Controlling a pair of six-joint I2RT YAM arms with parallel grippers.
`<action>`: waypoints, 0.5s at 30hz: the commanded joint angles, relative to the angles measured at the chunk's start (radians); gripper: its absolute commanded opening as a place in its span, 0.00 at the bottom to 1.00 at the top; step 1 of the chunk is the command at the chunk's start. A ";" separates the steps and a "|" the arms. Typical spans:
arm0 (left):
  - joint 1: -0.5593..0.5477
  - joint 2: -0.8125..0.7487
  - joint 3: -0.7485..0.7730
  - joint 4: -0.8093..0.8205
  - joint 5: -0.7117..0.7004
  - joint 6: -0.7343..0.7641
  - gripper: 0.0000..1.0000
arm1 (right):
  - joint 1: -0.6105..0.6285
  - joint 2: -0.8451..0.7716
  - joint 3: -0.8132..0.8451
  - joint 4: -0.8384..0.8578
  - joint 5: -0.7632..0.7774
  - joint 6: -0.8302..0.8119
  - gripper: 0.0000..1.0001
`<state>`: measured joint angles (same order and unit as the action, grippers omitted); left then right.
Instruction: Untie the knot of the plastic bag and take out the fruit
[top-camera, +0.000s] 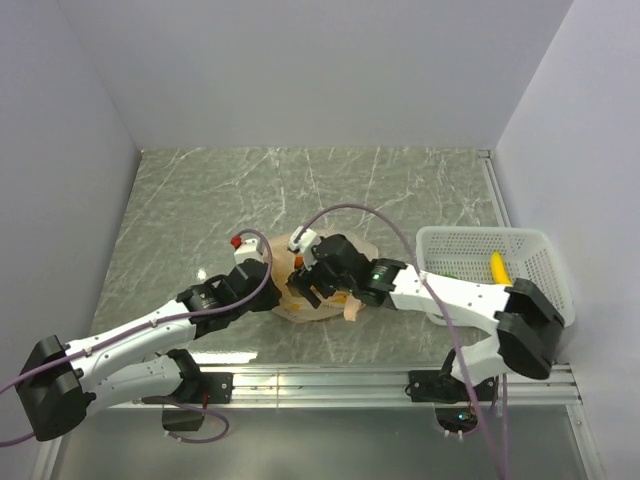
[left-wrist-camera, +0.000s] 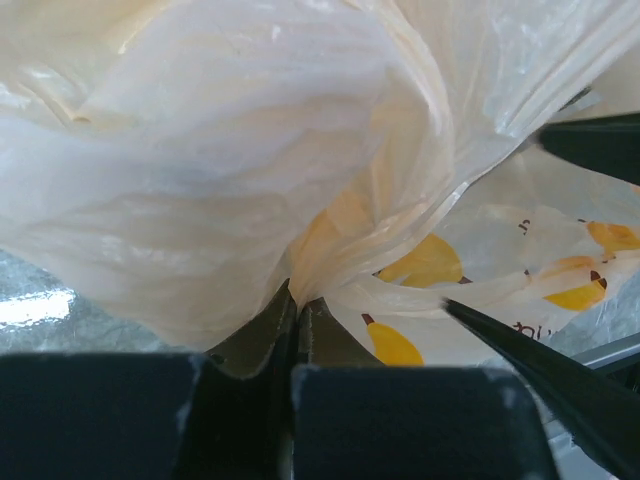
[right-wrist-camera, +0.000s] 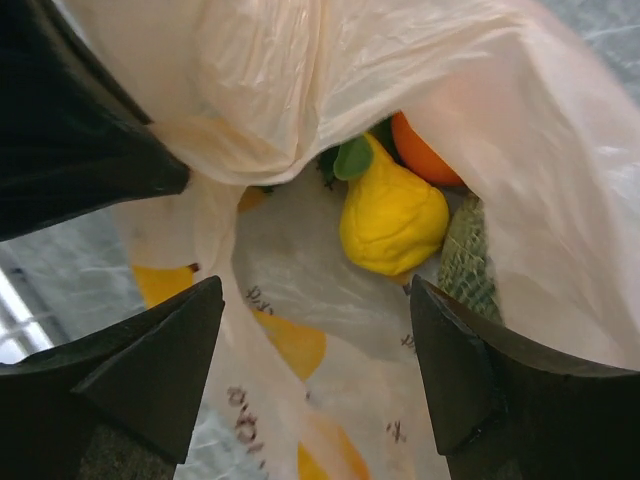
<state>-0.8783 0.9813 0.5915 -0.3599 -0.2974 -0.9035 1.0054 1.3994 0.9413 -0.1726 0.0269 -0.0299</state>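
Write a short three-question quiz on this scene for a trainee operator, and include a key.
1. True or false: the left claw is shut on the plastic bag.
2. Ahead of the open right claw, which fruit shows inside the bag? A lemon, B strawberry, C grapes.
3. Fill in: the white mesh basket stands on the robot's ___ side.
Key: 1 true; 2 A; 3 right.

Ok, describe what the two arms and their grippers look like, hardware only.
Both arms are alike: the left arm and right arm have white links between bulky black joints, with a greyish-purple cable looping along each. The left gripper and right gripper have matt black, wedge-shaped fingers tapering to tips. Small pale markings show on the black joints.
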 joint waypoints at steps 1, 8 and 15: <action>0.004 -0.013 0.022 0.007 -0.013 -0.003 0.00 | 0.001 0.083 0.085 0.032 0.002 -0.103 0.81; 0.004 0.011 0.007 0.041 0.017 -0.008 0.01 | -0.001 0.237 0.126 0.108 0.168 -0.168 0.64; 0.004 0.022 -0.010 0.056 0.027 -0.006 0.01 | -0.014 0.371 0.133 0.171 0.257 -0.192 0.62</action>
<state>-0.8780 1.0016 0.5892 -0.3424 -0.2836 -0.9039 1.0012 1.7378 1.0412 -0.0612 0.2199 -0.1932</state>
